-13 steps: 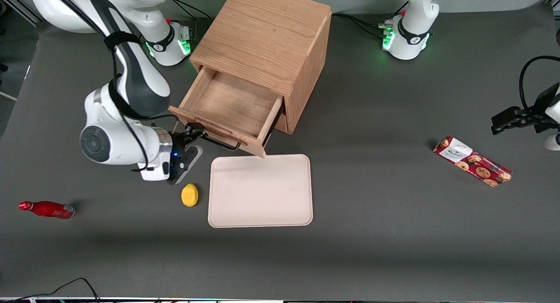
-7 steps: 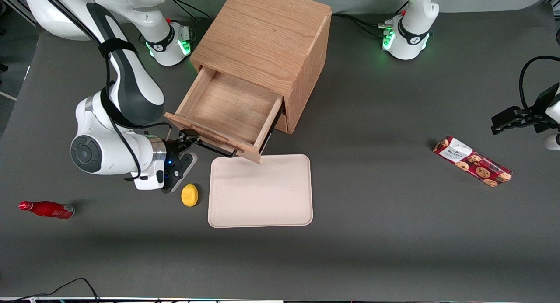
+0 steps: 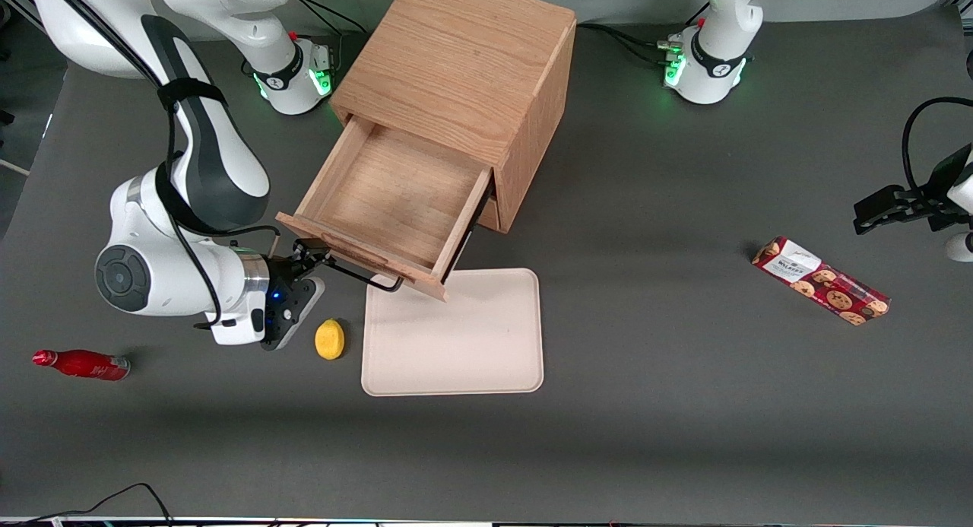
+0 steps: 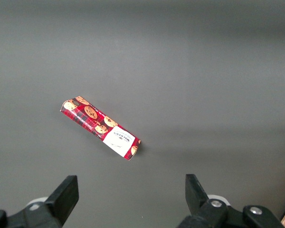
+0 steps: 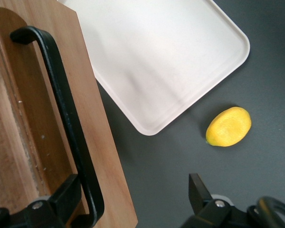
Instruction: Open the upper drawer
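The oak cabinet [image 3: 456, 63] stands at the middle of the table. Its upper drawer [image 3: 388, 200] is pulled far out and shows an empty light-wood inside. The thin black handle [image 3: 357, 272] runs along the drawer front [image 5: 47, 118] and also shows in the right wrist view [image 5: 66, 118]. My right gripper [image 3: 308, 255] is at the handle's end toward the working arm's end of the table. It is open [image 5: 130, 197], with one finger [image 5: 61, 199] tucked between the bar and the drawer front and the other finger [image 5: 197, 192] well apart over the table. The lower drawer is mostly hidden under the upper one.
A pale tray [image 3: 456, 337] lies on the table just nearer the front camera than the drawer front, partly under it; it also shows in the right wrist view [image 5: 156, 57]. A lemon [image 3: 329, 338] [image 5: 229, 126] lies beside the tray. A red bottle [image 3: 80, 363] lies toward the working arm's end, a cookie pack [image 3: 821, 281] [image 4: 99, 128] toward the parked arm's.
My right gripper has moved toward the front camera and the working arm's end, and the upper drawer has slid farther out of the cabinet with it.
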